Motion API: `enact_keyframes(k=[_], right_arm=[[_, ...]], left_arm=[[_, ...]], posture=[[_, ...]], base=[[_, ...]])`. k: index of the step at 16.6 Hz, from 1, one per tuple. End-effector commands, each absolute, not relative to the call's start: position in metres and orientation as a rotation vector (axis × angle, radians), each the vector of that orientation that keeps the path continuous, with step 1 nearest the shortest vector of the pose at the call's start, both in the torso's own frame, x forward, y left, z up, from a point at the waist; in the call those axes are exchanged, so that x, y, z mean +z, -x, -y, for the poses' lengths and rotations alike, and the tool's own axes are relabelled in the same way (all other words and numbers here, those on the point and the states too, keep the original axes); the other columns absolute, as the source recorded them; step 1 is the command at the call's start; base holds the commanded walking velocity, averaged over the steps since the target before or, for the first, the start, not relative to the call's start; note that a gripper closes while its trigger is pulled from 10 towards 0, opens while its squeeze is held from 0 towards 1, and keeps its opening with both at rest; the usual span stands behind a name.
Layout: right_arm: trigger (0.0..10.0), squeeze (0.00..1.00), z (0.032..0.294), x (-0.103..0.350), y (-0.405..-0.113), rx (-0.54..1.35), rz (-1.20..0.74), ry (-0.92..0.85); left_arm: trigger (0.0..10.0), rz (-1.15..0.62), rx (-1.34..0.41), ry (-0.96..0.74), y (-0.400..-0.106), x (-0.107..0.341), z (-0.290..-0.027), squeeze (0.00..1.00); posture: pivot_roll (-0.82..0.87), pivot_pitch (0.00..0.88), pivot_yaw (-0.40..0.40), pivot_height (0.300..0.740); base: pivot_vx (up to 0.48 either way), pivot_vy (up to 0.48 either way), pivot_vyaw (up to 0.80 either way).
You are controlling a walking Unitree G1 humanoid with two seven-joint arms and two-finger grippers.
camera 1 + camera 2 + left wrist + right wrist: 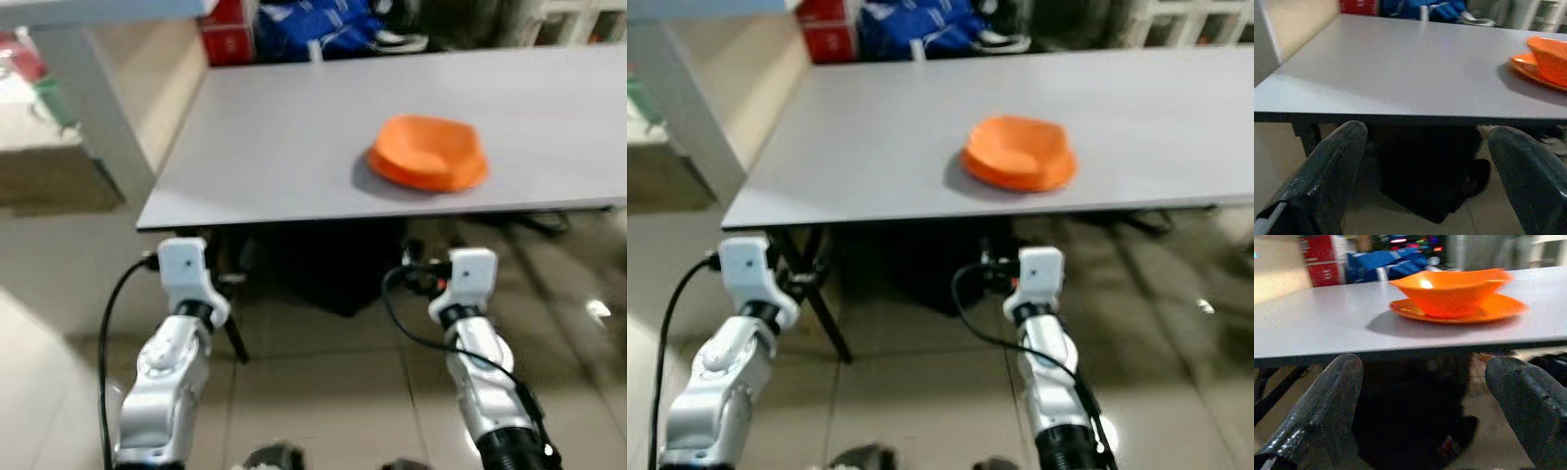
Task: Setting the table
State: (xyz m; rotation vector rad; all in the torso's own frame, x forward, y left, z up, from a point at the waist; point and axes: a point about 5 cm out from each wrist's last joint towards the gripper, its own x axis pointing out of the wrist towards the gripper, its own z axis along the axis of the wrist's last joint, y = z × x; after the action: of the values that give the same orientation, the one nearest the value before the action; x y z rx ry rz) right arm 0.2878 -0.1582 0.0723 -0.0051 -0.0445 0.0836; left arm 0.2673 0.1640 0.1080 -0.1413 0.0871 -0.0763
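Note:
An orange bowl (431, 145) sits on an orange plate (384, 166) on the grey table (274, 127), right of its middle and near the front edge. Both arms reach toward that edge from below it. The left arm's wrist (183, 266) is under the table's front left corner, and the right arm's wrist (470, 274) is just in front of the bowl. In the wrist views the left gripper (1427, 132) and the right gripper (1424, 363) are both open with nothing between their fingers. The right one looks straight at the bowl (1449, 289) and plate (1498, 308).
A dark bundle (333, 269) and a slanted black table leg (235, 338) lie under the table. A red box (227, 29) and a blue bag (313, 24) stand behind its far edge. A pale counter (98, 117) runs along the left. The floor is glossy tile.

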Motion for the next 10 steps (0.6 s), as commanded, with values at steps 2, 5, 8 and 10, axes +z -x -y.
enact_keyframes(k=[2,5,8,10], right_arm=[[10.0,0.00,0.160,0.072,-0.287,0.074,0.048,-0.020],[10.0,0.00,0.165,0.076,-0.286,0.060,0.097,-0.033],[10.0,0.00,0.170,0.074,-0.287,0.029,0.114,-0.005],[10.0,0.00,0.170,0.074,-0.288,0.029,0.106,-0.001]], left_arm=[[10.0,-0.063,-0.076,0.150,-0.275,0.116,-0.169,0.00],[10.0,-0.041,-0.035,0.155,-0.276,0.116,-0.174,0.00],[10.0,0.062,0.006,0.023,-0.278,0.121,-0.184,0.00],[10.0,0.017,0.018,0.009,-0.279,0.114,-0.187,0.00]], posture=[[-0.13,0.000,0.096,0.740],[-0.12,0.000,0.100,0.740],[-0.12,0.000,0.106,0.740],[-0.13,0.000,0.116,0.740]], base=[[0.000,0.467,0.00],[0.000,0.477,0.00],[0.000,0.480,0.00],[0.000,0.000,0.00]])
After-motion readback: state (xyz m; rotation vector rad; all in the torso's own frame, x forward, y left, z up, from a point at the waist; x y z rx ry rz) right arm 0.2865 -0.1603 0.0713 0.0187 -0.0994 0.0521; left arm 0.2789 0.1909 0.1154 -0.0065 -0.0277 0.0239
